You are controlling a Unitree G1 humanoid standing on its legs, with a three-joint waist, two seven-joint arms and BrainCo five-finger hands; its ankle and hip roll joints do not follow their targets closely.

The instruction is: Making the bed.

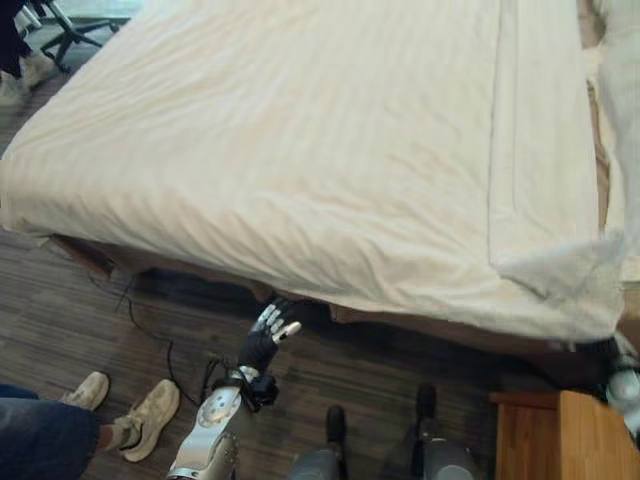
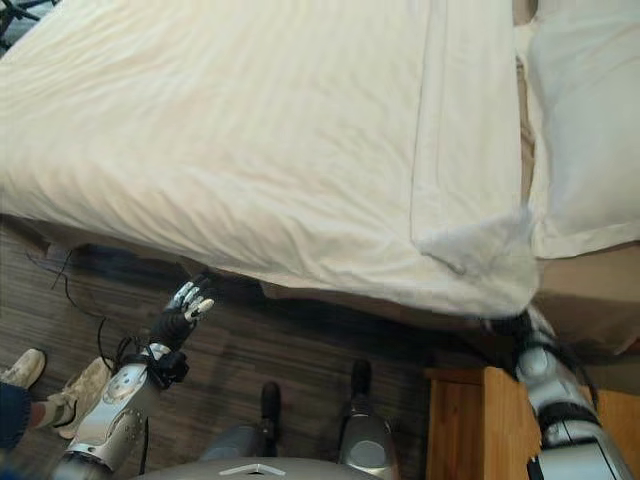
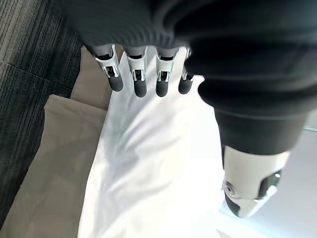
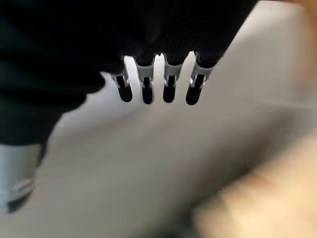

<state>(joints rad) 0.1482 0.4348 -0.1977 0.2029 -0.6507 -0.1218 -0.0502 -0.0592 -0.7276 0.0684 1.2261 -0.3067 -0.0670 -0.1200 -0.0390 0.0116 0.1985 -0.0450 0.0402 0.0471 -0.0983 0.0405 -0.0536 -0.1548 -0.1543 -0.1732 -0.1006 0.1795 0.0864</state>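
Observation:
A white striped duvet (image 1: 300, 150) lies spread flat over the bed, with a folded-back band (image 1: 540, 150) along the head end. Its near head-end corner (image 2: 470, 245) is rumpled and hangs over the bed's edge. A white pillow (image 2: 585, 130) lies past the band. My left hand (image 1: 272, 325) is held low in front of the bed's near side, open and empty; in its wrist view its fingers (image 3: 140, 82) are straight above the duvet's hanging edge (image 3: 148, 173). My right hand (image 4: 147, 87) is open and holds nothing, and its arm (image 2: 545, 370) reaches up under the rumpled corner.
A wooden nightstand (image 2: 475, 420) stands at the near right, close to my right arm. A person's shoes (image 1: 145, 415) rest on the dark floor at the lower left. An office chair (image 1: 70, 30) and another person's shoes (image 1: 25, 75) are at the far left.

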